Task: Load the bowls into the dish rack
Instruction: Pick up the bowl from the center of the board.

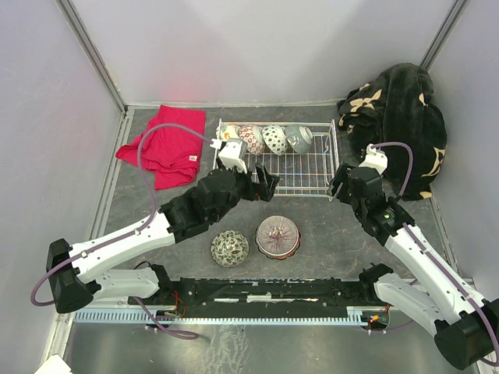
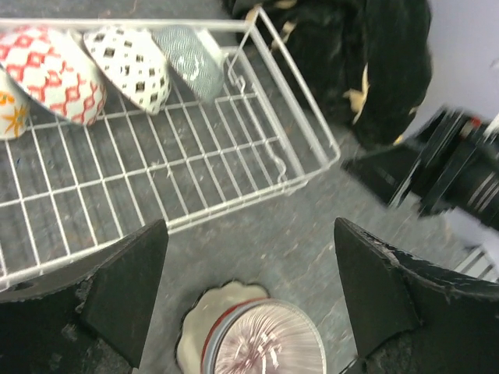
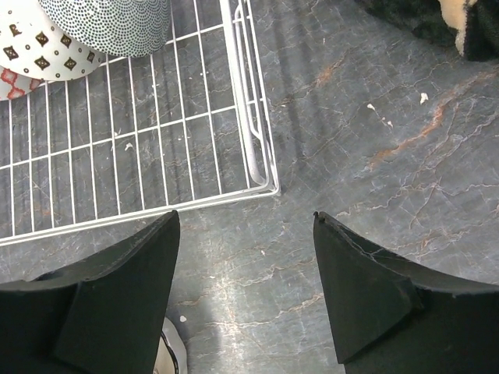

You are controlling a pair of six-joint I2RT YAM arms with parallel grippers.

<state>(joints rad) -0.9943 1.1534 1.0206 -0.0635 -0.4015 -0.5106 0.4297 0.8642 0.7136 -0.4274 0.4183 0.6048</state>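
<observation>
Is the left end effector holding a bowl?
No, the left end effector is open and empty, clear of the upright pink striped bowl.

A crumpled red cloth (image 1: 165, 144) lies far-left on the grey table (image 1: 320, 251); a dark patterned blanket (image 1: 401, 125) heaps far-right

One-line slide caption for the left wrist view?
Open left gripper near a pink bowl just outside the dish rack, which holds patterned bowls.
</observation>
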